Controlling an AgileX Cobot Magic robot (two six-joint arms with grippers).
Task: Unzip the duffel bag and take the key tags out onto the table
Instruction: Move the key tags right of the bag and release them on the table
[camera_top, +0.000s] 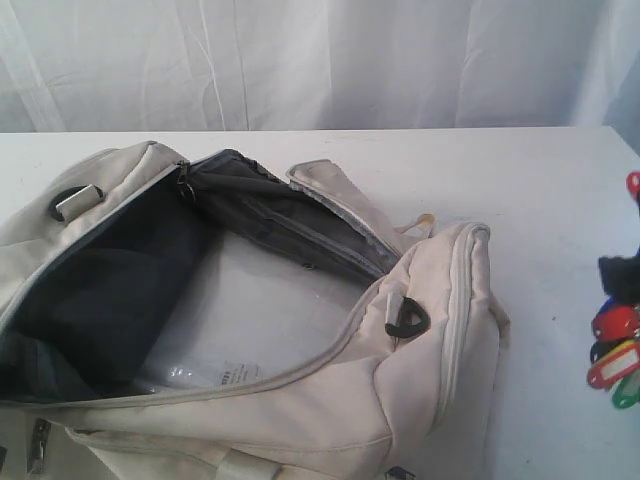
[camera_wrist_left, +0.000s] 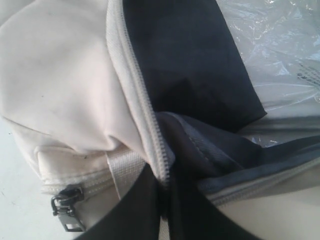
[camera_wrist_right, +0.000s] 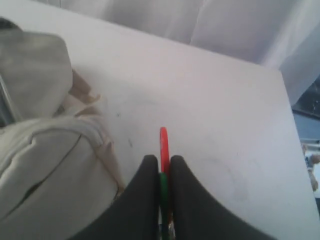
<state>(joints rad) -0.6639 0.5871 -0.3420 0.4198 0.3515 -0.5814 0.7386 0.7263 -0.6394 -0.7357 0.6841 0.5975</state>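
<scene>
The right gripper (camera_wrist_right: 161, 164), angled down over the table (camera_wrist_right: 225, 125), pinches the key tags (camera_wrist_right: 163, 142) between its fingers; the left gripper (camera_wrist_left: 162, 182) clamps the zip edge (camera_wrist_left: 142, 125) of the open duffel bag (camera_wrist_left: 60, 85).

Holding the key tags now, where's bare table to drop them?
Bare table lies right of the duffel bag, under the right gripper holding the key tags. Another free strip runs behind the bag, along the curtain. The bag fills the exterior view's left and front.

matt cream cloth duffel bag (camera_top: 430, 370), glossy plastic key tags (camera_top: 615, 360), smooth white table (camera_top: 540, 200).
</scene>
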